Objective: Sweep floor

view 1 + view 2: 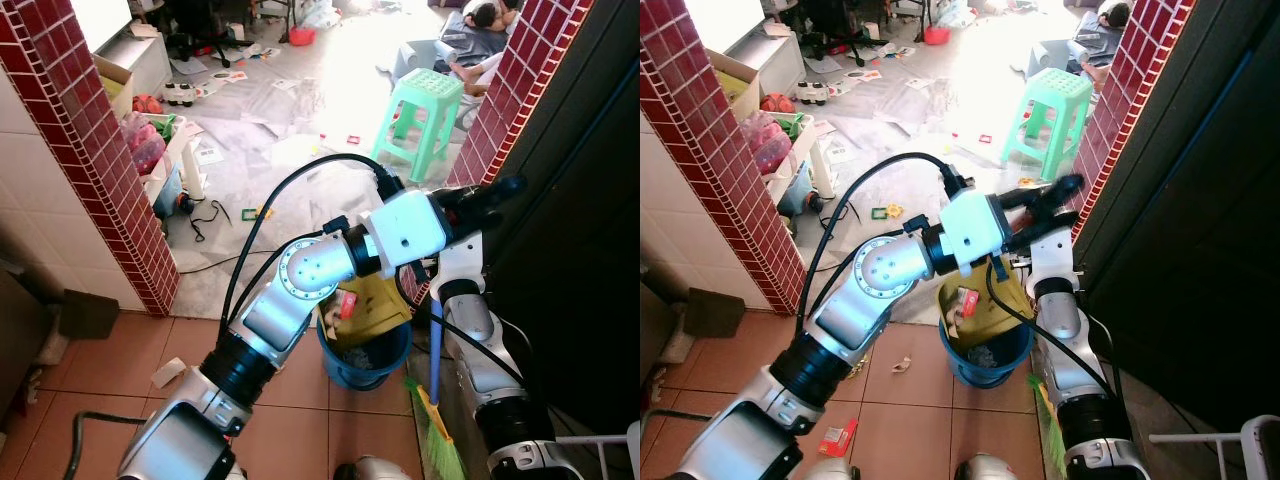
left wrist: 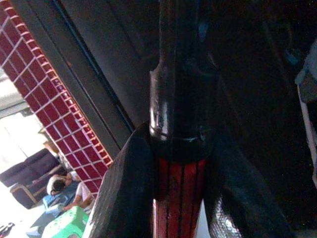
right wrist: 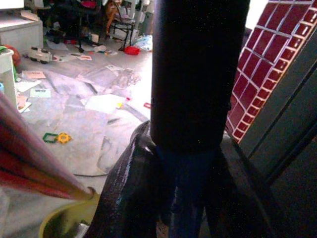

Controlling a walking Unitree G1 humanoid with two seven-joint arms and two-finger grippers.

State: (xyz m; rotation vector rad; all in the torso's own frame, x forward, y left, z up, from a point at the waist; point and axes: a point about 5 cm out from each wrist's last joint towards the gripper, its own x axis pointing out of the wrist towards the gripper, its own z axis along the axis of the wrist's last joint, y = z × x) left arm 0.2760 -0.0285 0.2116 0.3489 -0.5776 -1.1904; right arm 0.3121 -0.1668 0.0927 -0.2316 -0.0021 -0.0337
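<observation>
My left gripper [image 2: 181, 163] is shut on the red-and-black handle [image 2: 179, 193] of a yellow dustpan [image 1: 372, 305]. The arm reaches across to the right, and the dustpan hangs tilted over a blue bin [image 1: 365, 362] that holds rubbish. My right gripper [image 3: 184, 168] is shut on the dark blue broom handle [image 1: 436, 335] beside the bin. The broom's green bristles [image 1: 437, 432] rest on the tiles to the right of the bin. The right arm [image 1: 478, 330] stands upright behind the left wrist, against the dark door.
Red brick pillars [image 1: 110, 170] frame a doorway into a littered room. In that room stand a green stool [image 1: 425, 105] and toys, and a person [image 1: 482, 28] lies at the back. Paper scraps [image 1: 168, 372] lie on the tiles. A white rack [image 1: 1245, 440] is at bottom right.
</observation>
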